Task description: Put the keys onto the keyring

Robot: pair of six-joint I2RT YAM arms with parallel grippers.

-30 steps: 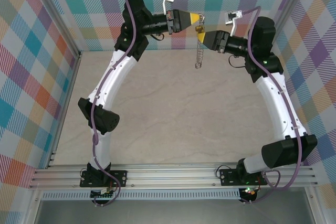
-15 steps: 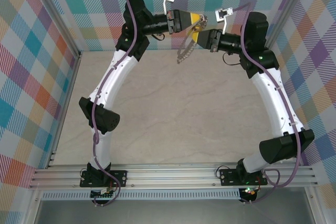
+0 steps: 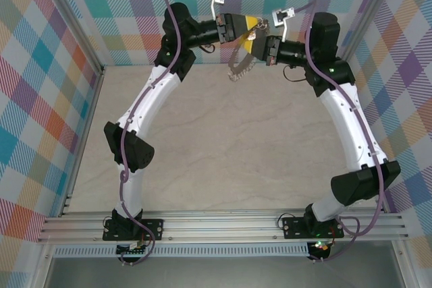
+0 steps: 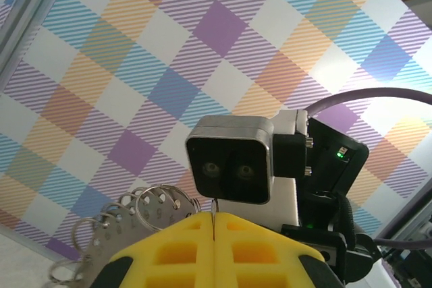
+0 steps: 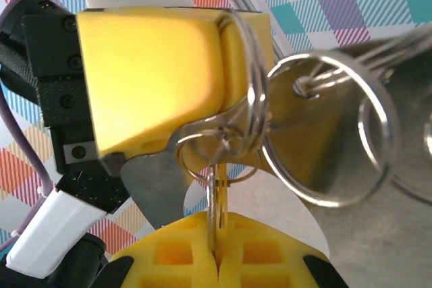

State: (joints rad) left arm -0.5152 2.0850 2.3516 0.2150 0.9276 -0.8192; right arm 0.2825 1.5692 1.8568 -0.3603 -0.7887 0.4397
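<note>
High at the back of the cell my two grippers meet tip to tip. My left gripper point(image 3: 252, 23) point(image 4: 213, 216) is shut on a thin metal edge of the keyring point(image 3: 237, 65) point(image 4: 113, 233), whose grey loops hang slanting down to the left. My right gripper point(image 3: 252, 44) point(image 5: 217, 226) is shut from just below on the small key point(image 5: 215, 193), seen edge-on with a gold tint and hanging from a small loop. The keyring's large ring point(image 5: 375, 118) and a grey plate fan out to the right. The left gripper's yellow finger point(image 5: 148, 72) sits just above the key.
The beige tabletop point(image 3: 223, 139) lies far below both grippers. Checked walls point(image 3: 40, 65) close in the left, back and right sides. An aluminium rail point(image 3: 216, 224) with both arm bases runs along the near edge. The right wrist's camera housing point(image 4: 233, 166) faces the left wrist closely.
My right gripper has moved left beneath the left gripper and gone from open to shut. The keyring swung from hanging straight down to slanting left.
</note>
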